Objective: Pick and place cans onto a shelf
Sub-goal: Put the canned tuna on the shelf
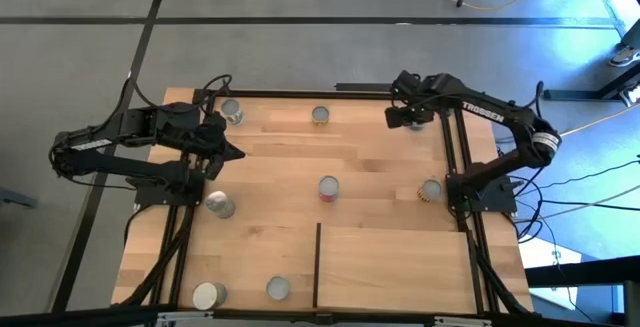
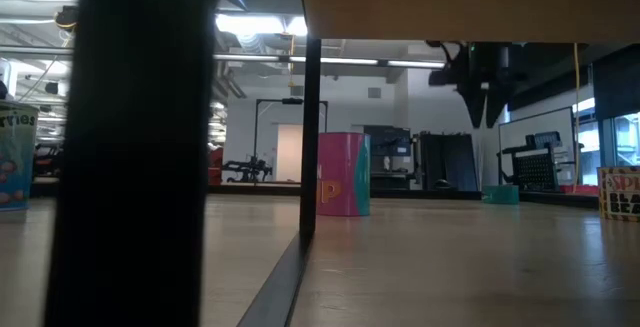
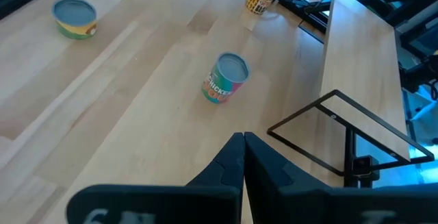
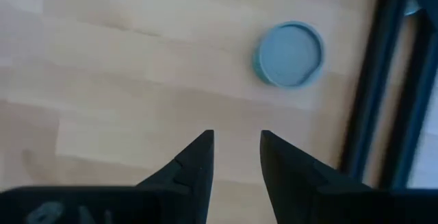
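Eight cans dot the counter (image 1: pixel 270 167), the red-labelled can (image 1: pixel 328 188) at its middle; the shelf (image 1: pixel 395 257) at five o'clock carries none. The right gripper (image 1: pixel 397 119) hangs at one o'clock, fingers slightly parted, empty, near a can (image 4: pixel 290 53). The left gripper (image 1: pixel 236 153) waits at nine o'clock, fingers closed, empty.

Your wooden tabletop (image 1: pixel 270 182) carries scattered upright cans (image 1: pixel 328 188), well apart. The shelf (image 1: pixel 395 262), black-edged, occupies the near right corner.
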### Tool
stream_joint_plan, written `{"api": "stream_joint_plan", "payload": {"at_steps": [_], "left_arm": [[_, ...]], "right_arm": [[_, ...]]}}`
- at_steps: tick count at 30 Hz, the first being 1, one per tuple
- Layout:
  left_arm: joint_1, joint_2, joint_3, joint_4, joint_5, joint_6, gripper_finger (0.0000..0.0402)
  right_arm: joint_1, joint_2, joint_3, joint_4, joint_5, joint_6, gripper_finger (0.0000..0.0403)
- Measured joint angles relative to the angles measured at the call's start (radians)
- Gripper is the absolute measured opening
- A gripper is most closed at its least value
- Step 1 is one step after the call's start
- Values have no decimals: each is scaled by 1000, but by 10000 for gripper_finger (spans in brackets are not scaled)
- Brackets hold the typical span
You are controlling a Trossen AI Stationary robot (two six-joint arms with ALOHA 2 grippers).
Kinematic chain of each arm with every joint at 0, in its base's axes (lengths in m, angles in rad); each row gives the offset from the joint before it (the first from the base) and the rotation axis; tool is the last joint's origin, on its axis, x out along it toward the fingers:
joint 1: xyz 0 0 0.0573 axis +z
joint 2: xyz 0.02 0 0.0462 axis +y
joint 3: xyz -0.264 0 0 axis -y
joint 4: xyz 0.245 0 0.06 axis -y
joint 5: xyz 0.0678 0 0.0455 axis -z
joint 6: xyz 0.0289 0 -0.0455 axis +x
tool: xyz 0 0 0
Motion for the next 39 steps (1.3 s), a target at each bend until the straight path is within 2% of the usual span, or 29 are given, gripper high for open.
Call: {"api": "stream_joint_plan", "payload": {"at_steps": [10, 14, 39], "left_arm": [[0, 0, 0, 0, 0, -2, 0], [0, 0, 0, 0, 0, -2, 0], [0, 0, 0, 0, 0, -2, 0]], "right_arm": [[-47, 50, -150, 175, 36, 57, 122], [-53, 51, -191, 236, 107, 81, 122], [-72, 56, -203, 310, 141, 76, 122]]}}
